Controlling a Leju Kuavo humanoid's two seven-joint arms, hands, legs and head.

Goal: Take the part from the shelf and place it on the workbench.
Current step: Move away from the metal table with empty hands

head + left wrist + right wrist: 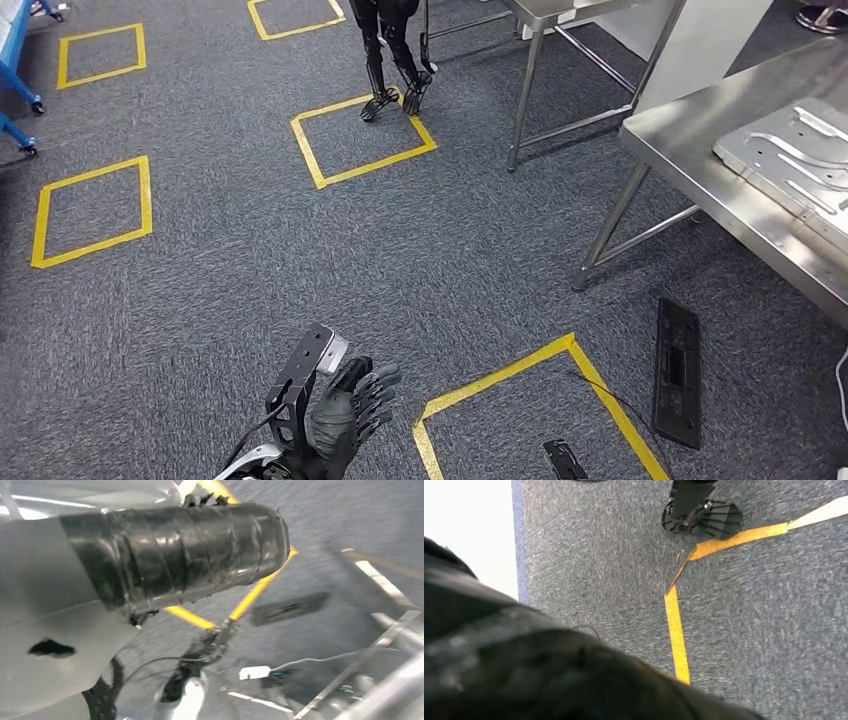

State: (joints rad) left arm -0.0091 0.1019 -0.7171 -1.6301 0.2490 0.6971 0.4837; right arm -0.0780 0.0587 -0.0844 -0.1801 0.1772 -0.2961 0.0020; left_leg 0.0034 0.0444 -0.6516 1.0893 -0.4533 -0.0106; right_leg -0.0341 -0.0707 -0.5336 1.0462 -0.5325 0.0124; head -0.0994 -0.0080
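Your left hand [345, 415] comes up from the bottom edge of the head view, dark fingers curled loosely forward with nothing between them; a black bracket with a silver tip stands just beside it, at the wrist. It hangs over grey carpet floor [220, 300] marked with yellow tape squares [362, 138]. At the right edge you see a shiny steel surface [700, 150] on thin legs, cut off by the frame, and on it lies a flat silver metal part with raised ribs [790, 160], itself cropped at the edge. Another robot's black legs [392, 60] stand on the far square, the body above out of frame. A long black slotted strip [677, 370] lies on the carpet near the surface's leg.

From the left wrist, a black ribbed cover [175, 555] fills the upper part and everything behind is blurred; you cannot make out the fingers.

From the right wrist, a dark blurred mass [524, 670] hides the right hand, so you cannot tell whether it is open or closed. Beyond it run carpet and a yellow tape corner [679, 625].
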